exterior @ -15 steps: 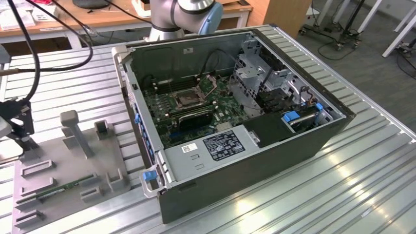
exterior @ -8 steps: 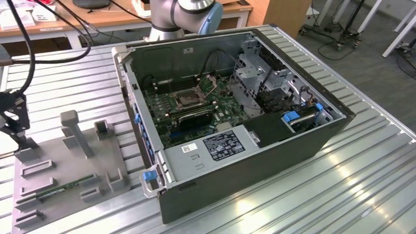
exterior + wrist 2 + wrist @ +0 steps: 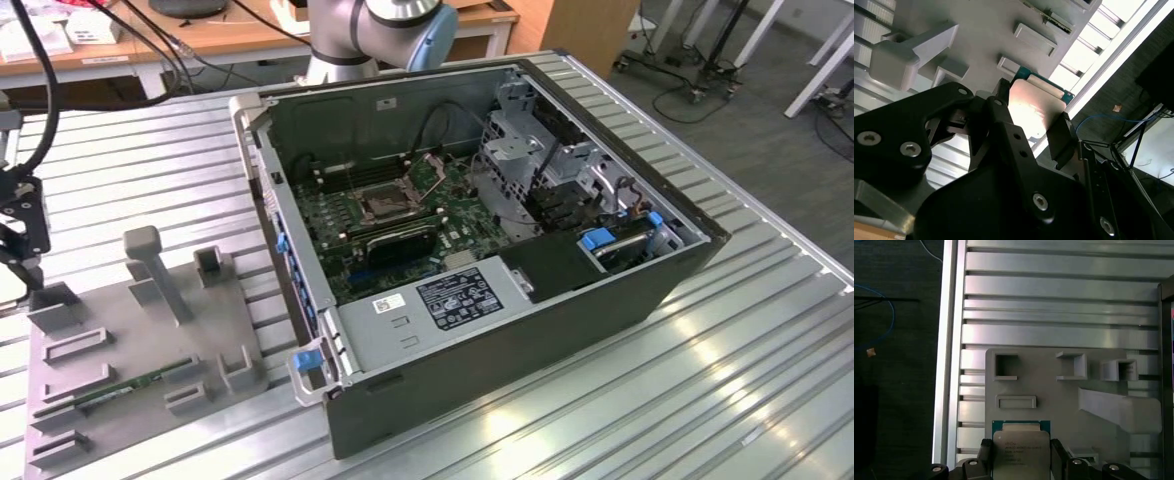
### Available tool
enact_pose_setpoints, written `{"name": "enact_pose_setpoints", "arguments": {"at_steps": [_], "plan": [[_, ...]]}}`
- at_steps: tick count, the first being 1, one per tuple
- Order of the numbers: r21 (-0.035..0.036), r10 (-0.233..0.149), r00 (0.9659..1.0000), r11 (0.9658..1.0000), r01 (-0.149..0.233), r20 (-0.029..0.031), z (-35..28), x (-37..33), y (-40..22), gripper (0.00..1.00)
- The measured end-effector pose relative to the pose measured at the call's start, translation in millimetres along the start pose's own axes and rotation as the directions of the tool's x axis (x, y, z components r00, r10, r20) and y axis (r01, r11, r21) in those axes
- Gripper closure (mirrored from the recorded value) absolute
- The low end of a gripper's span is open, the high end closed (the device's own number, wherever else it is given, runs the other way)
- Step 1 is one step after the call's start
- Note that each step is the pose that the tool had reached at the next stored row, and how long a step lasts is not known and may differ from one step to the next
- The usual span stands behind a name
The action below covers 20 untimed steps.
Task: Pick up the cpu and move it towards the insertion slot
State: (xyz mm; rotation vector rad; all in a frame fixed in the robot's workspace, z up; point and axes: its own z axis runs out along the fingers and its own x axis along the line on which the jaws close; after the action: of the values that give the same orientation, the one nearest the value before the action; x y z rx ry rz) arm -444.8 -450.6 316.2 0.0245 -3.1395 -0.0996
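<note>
Shiny silver over the top of the cpu (image 3: 1020, 452), faint dark print on it, a thin green rim around (more teal in the second wrist view). Matte black on the gripper (image 3: 1020, 456), dotted with silver bolt heads. Plain pale grey all over the fixture plate (image 3: 134, 340), broken by one green strip, the memory stick (image 3: 127, 388). Bright silver in long parallel ribs across the table (image 3: 747, 350). Dark grey on the computer case (image 3: 534, 340); inside, green with fine speckled circuitry on the motherboard (image 3: 400, 240). Dark square framed in silver at the insertion slot (image 3: 380, 205). Vivid blue on the latch (image 3: 307, 362) at a corner of the case.
</note>
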Motion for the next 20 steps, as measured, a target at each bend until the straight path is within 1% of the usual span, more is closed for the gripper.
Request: {"name": "enact_pose_setpoints", "arguments": {"at_steps": [10,13,17,20], "plan": [[0.0,0.0,1.0,1.0,0.0,-0.0001,-0.4,0.0,0.0,0.46],[0.0002,0.0,1.0,1.0,0.0,-0.0004,-1.6,0.0,0.1,0.46],[0.0,0.0,1.0,1.0,0.0,-0.0001,-5.7,0.0,0.4,0.46],[0.0001,0.0,1.0,1.0,0.0,0.0,-11.7,-0.1,0.7,0.46]]}}
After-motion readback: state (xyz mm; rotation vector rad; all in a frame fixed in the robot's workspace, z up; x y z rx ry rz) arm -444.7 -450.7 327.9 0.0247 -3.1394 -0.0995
